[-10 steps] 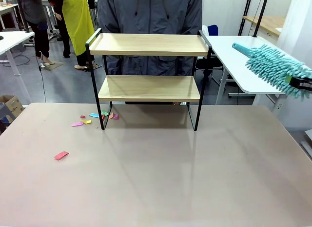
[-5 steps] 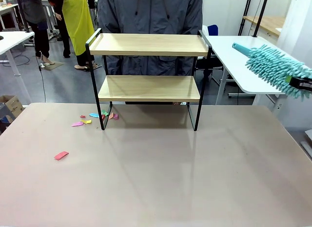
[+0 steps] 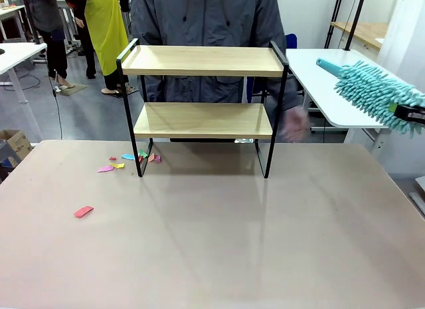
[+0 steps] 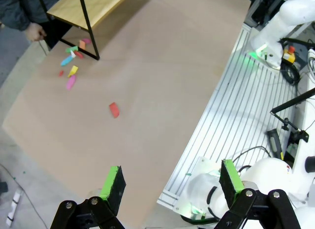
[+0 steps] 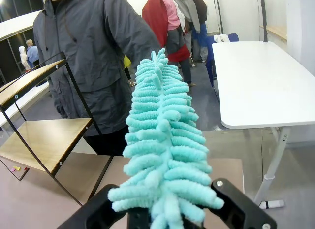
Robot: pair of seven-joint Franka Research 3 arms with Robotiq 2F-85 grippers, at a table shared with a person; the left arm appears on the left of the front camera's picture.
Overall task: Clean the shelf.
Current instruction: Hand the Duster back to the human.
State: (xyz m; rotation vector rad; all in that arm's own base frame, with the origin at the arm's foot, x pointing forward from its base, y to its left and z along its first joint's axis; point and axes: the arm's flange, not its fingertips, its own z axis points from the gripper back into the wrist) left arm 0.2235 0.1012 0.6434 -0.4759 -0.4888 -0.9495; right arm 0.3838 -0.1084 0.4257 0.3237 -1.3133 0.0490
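Front view: right gripper (image 5: pixel 162 216) clenched on teal duster (image 3: pixel 375 95), raised well right of shelf (image 3: pixel 202 96); left gripper (image 4: pixel 170 187) released, idle. Sweeping apparently done; next probably handover.

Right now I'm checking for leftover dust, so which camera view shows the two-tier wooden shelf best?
The front view: the black-framed two-tier wooden shelf stands whole, both boards bare. The right wrist view catches one end; the left wrist view just a corner.

No readable text, label, brand, number or sign can be made out on anything in these views.
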